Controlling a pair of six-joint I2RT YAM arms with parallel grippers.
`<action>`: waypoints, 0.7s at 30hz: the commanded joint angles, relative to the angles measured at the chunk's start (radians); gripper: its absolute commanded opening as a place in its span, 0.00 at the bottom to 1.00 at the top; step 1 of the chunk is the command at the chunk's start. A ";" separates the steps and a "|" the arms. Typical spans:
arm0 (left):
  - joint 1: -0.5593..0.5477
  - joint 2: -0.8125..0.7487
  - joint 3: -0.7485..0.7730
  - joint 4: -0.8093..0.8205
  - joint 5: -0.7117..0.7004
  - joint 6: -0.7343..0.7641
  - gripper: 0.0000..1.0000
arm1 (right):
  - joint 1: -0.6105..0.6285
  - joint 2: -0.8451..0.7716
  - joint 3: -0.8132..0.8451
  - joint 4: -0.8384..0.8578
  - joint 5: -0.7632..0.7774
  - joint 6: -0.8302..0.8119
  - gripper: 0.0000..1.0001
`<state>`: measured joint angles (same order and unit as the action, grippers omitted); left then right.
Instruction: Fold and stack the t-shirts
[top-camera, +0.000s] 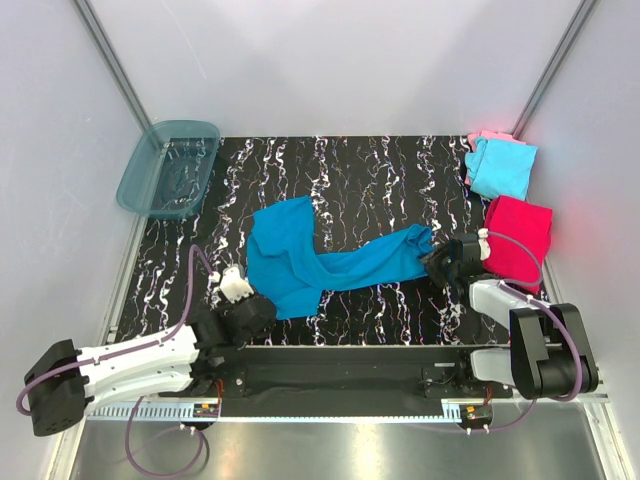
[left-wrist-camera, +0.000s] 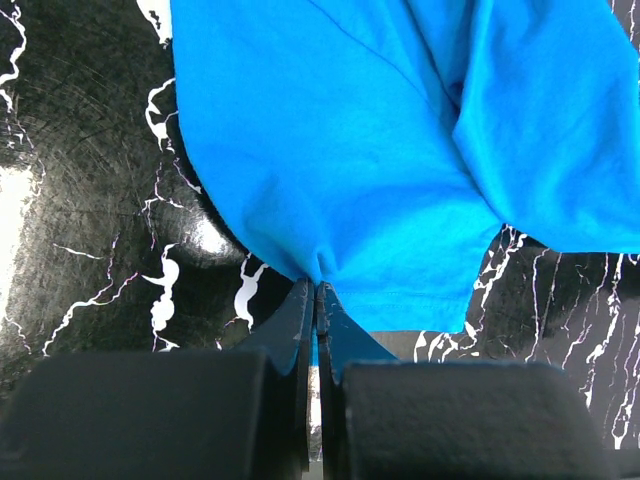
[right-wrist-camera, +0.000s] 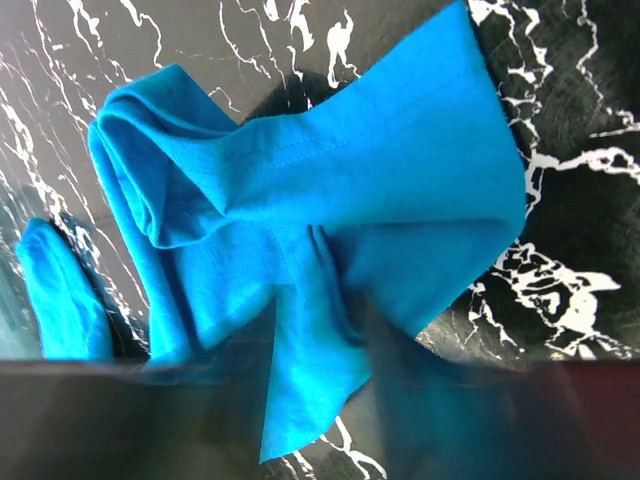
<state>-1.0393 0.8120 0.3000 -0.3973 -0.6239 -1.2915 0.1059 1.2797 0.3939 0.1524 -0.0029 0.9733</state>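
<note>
The edge of the blue shirt (left-wrist-camera: 380, 150) is pinched in the closed left gripper (left-wrist-camera: 316, 287). The shirt is spread crumpled across the table (top-camera: 380, 170) to the right gripper (top-camera: 436, 262), which is partly open, though whether it is closing cannot be told through blur. A red shirt (top-camera: 520, 240) is laid at the right edge; beyond it, a cyan shirt (top-camera: 503, 168) is stacked on a pink shirt (top-camera: 487, 135).
</note>
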 joint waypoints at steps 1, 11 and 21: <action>0.002 -0.002 -0.006 0.025 -0.010 -0.008 0.00 | 0.006 -0.005 0.017 0.030 0.004 0.007 0.26; 0.002 0.016 -0.006 0.034 -0.010 -0.008 0.00 | 0.006 -0.100 0.040 -0.036 -0.020 0.025 0.00; -0.016 0.143 -0.039 0.135 0.012 -0.034 0.00 | 0.008 -0.125 0.249 -0.109 -0.029 0.079 0.00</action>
<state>-1.0435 0.9253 0.2810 -0.3405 -0.6140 -1.3006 0.1062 1.1454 0.5518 0.0460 -0.0212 1.0214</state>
